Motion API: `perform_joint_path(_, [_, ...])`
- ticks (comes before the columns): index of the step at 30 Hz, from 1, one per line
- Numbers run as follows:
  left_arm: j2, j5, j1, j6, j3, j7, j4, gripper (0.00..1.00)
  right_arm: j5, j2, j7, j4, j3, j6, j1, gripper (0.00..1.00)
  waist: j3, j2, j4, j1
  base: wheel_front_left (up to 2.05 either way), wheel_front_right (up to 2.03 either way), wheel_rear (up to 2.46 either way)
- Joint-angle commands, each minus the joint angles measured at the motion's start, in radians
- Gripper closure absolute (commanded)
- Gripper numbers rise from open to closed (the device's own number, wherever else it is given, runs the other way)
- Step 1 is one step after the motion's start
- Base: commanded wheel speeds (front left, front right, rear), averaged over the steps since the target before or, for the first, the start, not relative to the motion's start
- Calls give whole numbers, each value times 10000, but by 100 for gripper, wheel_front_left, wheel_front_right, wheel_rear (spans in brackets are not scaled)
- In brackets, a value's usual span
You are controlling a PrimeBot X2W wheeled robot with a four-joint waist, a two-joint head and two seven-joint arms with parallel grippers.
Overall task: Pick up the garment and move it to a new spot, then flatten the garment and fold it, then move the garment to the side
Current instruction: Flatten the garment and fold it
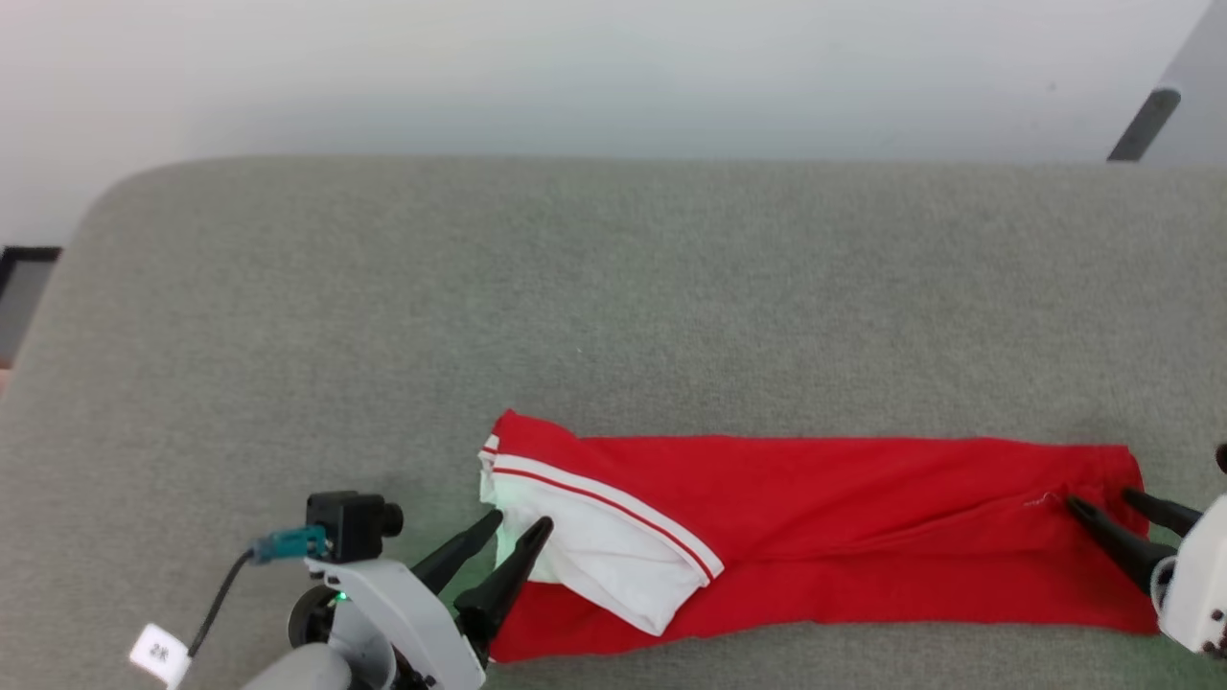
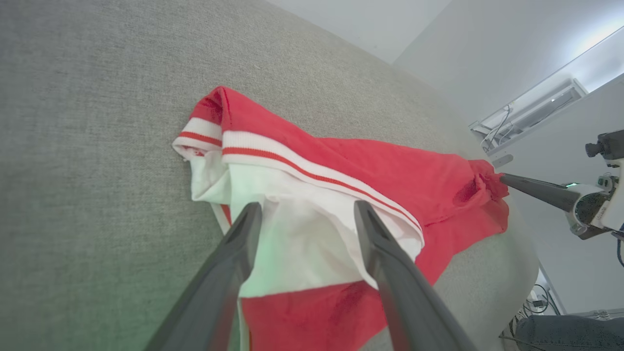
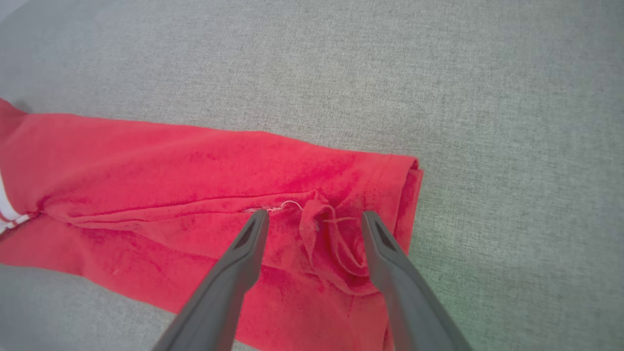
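Observation:
The garment [image 1: 844, 522] lies as a long red strip across the near part of the grey surface, with a white sleeve and striped trim band [image 1: 613, 551] folded over its left end. My left gripper [image 1: 520, 524] stands open over that white sleeve [image 2: 297, 234], fingers [image 2: 243, 234] spread apart with nothing held. At the strip's right end my right gripper [image 1: 1102, 501] is open too. Its fingers [image 3: 253, 239] straddle a small raised pucker of red cloth [image 3: 331, 239] near the hem of the garment [image 3: 195, 195].
The grey cushioned surface [image 1: 575, 287] stretches wide behind and to the left of the garment. Its rounded far edge meets a pale wall. The right arm's wrist [image 2: 592, 204] shows beyond the cloth in the left wrist view.

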Motion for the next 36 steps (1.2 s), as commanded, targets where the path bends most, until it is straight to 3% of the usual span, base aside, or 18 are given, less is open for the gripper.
perform_joint_path(1, [13, 165, 219, 166, 28, -201, -144, 0, 103, -133, 2, -94, -68, -1, 242, 0, -383, -1, 230, 0, 0, 0, 0])
perform_joint_path(13, [-133, 1501, 1299, 1525, 720, -1326, -983, 0, 1148, -1078, 480, 365, -963, -1, 1348, 0, -598, -1, 1304, 0, 0, 0, 0])
perform_joint_path(19, [-756, 3647, 2159, 1936, 2682, -1331, -1567, 0, 1623, -1178, 1306, 1021, -1205, -1, 1712, 0, -518, -1, 1719, 0, 0, 0, 0])
perform_joint_path(28, [-1460, 6268, 2986, 1787, 4258, -1337, -2109, 0, 1662, -931, 2806, 1524, -1219, -1, 1192, 0, -435, -1, 1795, 0, 0, 0, 0])
perform_joint_path(36, [-2337, 7495, 2867, 1304, 4969, -1336, -1775, 0, 1016, 35, 4088, 2386, -983, -1, 296, 0, 123, -1, 1799, 0, 0, 0, 0])
